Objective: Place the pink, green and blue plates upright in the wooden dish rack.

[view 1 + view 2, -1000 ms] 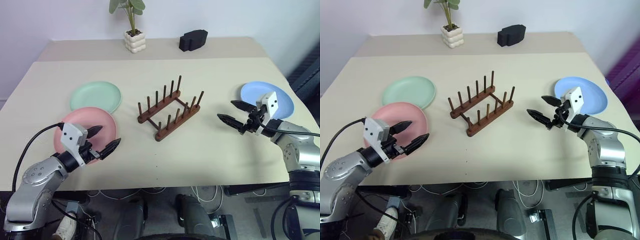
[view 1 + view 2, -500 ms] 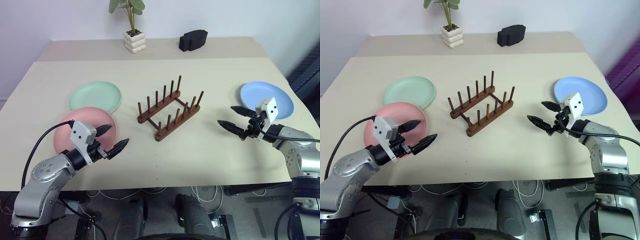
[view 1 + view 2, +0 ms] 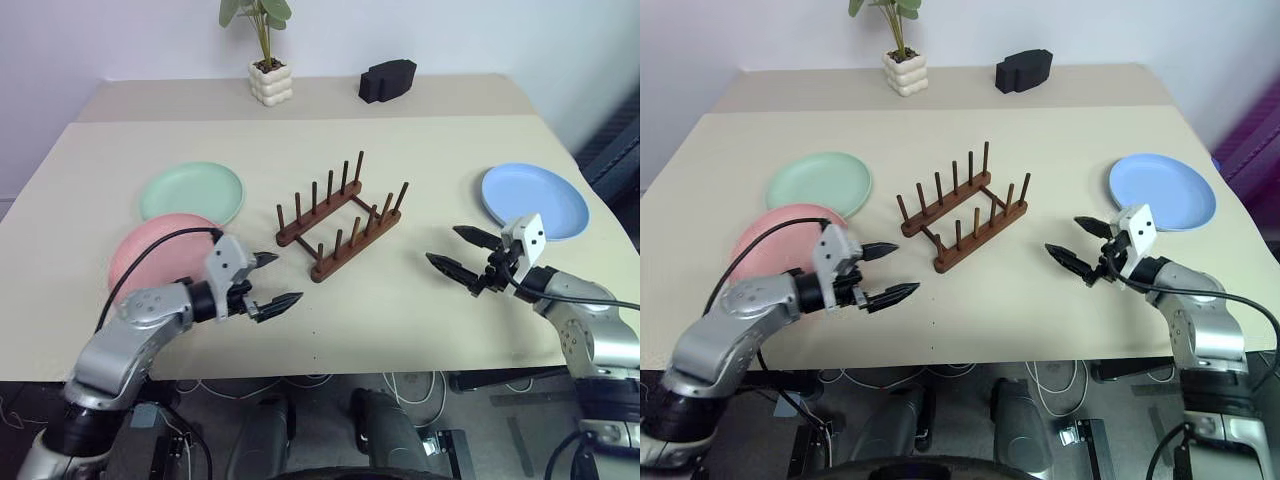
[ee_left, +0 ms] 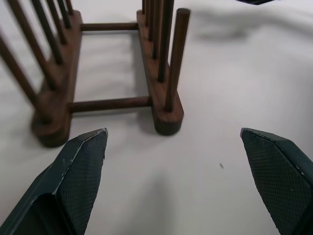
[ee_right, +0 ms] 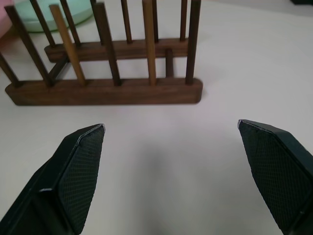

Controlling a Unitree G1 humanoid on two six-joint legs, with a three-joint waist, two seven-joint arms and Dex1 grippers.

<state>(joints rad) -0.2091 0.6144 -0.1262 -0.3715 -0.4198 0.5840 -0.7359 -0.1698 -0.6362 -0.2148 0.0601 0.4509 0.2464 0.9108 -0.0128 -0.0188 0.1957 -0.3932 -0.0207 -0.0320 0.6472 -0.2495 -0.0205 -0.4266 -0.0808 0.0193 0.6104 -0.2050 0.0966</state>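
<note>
The wooden dish rack [image 3: 341, 217] stands empty at the table's middle, its pegs also close in the left wrist view [image 4: 161, 73] and the right wrist view [image 5: 107, 83]. Left of it the green plate [image 3: 191, 192] lies flat, and the pink plate [image 3: 155, 252] lies in front of that, partly behind my left arm. At the right lies the blue plate [image 3: 534, 201]. My left gripper [image 3: 272, 281] is open and empty, just right of the pink plate, pointing at the rack. My right gripper [image 3: 461, 253] is open and empty, between rack and blue plate.
A potted plant in a white pot [image 3: 270, 80] and a black block [image 3: 386, 79] stand at the table's far edge [image 3: 300, 85]. Bare tabletop [image 3: 380, 310] lies in front of the rack between my two grippers. A black cable [image 3: 150, 262] arcs over the pink plate.
My left gripper has swung right, off the pink plate toward the rack's near end. My right gripper has drawn back and down a little, away from the blue plate. Both stay open.
</note>
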